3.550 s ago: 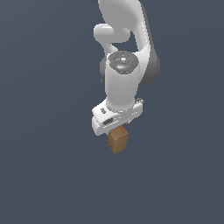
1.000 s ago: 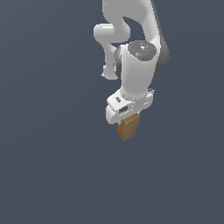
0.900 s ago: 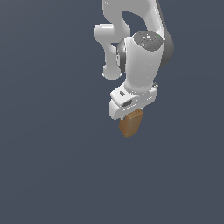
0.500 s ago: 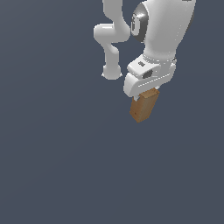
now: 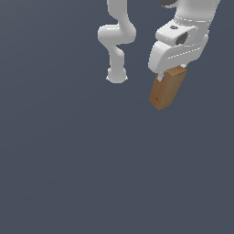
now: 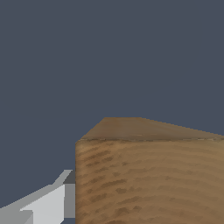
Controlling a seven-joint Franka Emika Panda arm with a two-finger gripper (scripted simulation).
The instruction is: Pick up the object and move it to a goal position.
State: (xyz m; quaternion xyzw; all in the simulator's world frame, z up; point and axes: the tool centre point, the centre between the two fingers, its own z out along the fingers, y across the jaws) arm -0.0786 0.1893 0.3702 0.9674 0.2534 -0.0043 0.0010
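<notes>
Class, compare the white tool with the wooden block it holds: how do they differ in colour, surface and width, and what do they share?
Colour: the tool is plain white, the block brown. Surface: the tool looks smooth and rounded, the block shows wood grain and flat faces with sharp edges. Width: the tool's body is broader than the block, which hangs below it. Both are tilted alike in the exterior view, off the vertical.

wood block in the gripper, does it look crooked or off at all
Yes. The wood block hangs tilted from the gripper, its lower end leaning toward the exterior view's left. It seems firmly held.
</notes>
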